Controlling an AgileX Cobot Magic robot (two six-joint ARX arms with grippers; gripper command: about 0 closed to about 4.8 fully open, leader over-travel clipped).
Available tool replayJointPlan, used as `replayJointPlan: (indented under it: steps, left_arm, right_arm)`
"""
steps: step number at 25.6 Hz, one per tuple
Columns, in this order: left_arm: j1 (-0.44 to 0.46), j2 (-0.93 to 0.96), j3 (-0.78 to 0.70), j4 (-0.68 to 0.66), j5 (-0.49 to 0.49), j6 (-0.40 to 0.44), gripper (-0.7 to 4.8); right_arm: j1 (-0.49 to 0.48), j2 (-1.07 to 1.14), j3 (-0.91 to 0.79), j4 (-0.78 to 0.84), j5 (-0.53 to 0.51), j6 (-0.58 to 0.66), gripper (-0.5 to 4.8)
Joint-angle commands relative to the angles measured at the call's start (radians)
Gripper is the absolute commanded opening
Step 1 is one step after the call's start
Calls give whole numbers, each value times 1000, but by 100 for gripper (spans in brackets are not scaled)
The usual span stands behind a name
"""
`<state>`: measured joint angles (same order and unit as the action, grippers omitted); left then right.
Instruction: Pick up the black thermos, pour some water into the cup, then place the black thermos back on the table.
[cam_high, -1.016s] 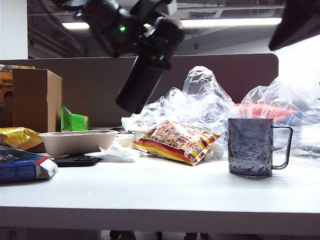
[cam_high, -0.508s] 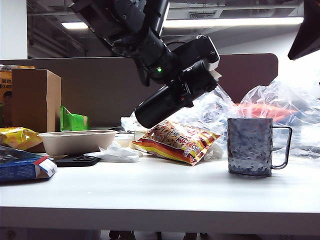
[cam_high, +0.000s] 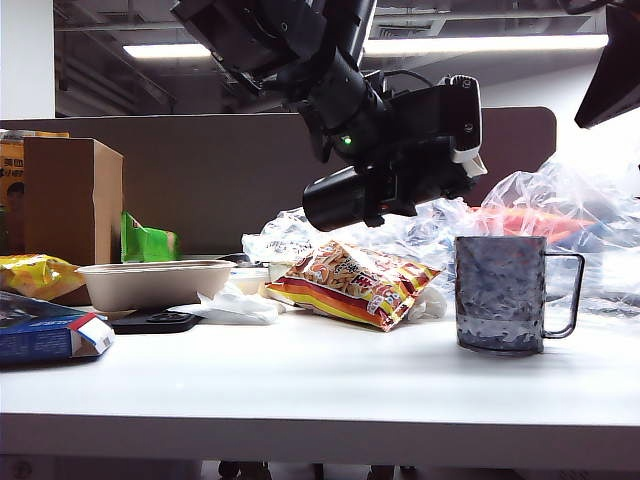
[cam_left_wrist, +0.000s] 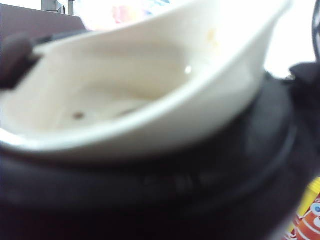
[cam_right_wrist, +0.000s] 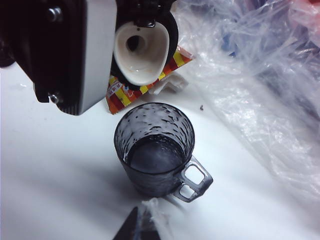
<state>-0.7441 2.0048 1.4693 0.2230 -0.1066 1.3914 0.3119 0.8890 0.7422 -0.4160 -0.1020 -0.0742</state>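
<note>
Left tool (cam_high: 425, 150) clamped on tipped black thermos (cam_high: 345, 198) above cup (cam_high: 500, 293); right tool closed.

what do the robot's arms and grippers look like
The left arm is glossy black with rounded joints, a small green light and a thin black cable. The left gripper is a black block with a white-grey side plate. The right gripper shows only a dark tip.

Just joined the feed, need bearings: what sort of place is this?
Probably an office or lab desk: brown partition board, ceiling strip lights, white table cluttered with a snack packet and cardboard box.
</note>
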Motion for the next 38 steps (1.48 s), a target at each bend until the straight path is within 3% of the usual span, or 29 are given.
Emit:
replayJointPlan:
  steps: [1, 18, 27, 35, 38]
  left_arm:
    - [3, -14, 13, 63, -6, 3, -5]
    - [4, -14, 13, 71, 31, 32, -5]
    - [3, -14, 14, 92, 39, 280, -5]
    - [3, -14, 14, 234, 36, 288, -6]
    - [3, -13, 14, 219, 36, 385, -5]
  right_arm:
    - [1, -3, 4, 8, -5, -6, -2]
    - [1, -3, 4, 24, -5, -6, -2]
    - [1, -3, 4, 16, -5, -9, -2]
    - [1, -3, -8, -14, -11, -9, -2]
    - [2, -3, -19, -25, -35, -9, -2]
